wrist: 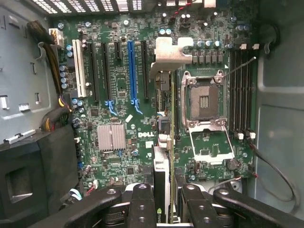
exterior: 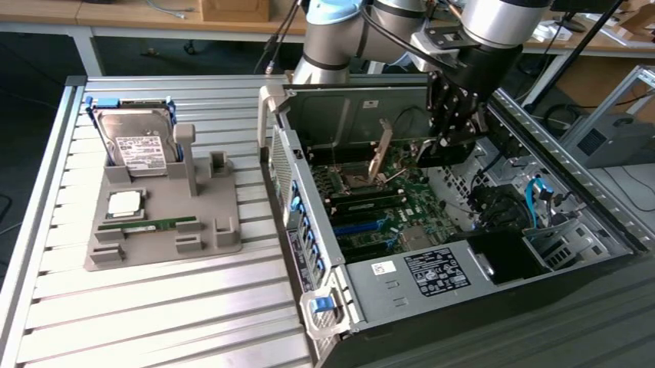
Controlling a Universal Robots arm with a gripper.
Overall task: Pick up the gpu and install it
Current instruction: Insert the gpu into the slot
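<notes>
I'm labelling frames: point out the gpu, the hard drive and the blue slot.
gpu [wrist: 169,51], wrist view, on its silver end bracket.
hard drive [exterior: 140,149], exterior view, on its white label.
blue slot [wrist: 130,71], wrist view, at mid-length.

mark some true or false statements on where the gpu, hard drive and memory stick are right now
1. The tool grips the gpu inside the open computer case. True.
2. The hard drive lies flat on the table. False: it stands upright in the grey holder beside the case.
3. The motherboard has a blue slot. True.
4. The green memory stick is held by the tool. False: it lies on the grey holder, in front of the hard drive.
</notes>
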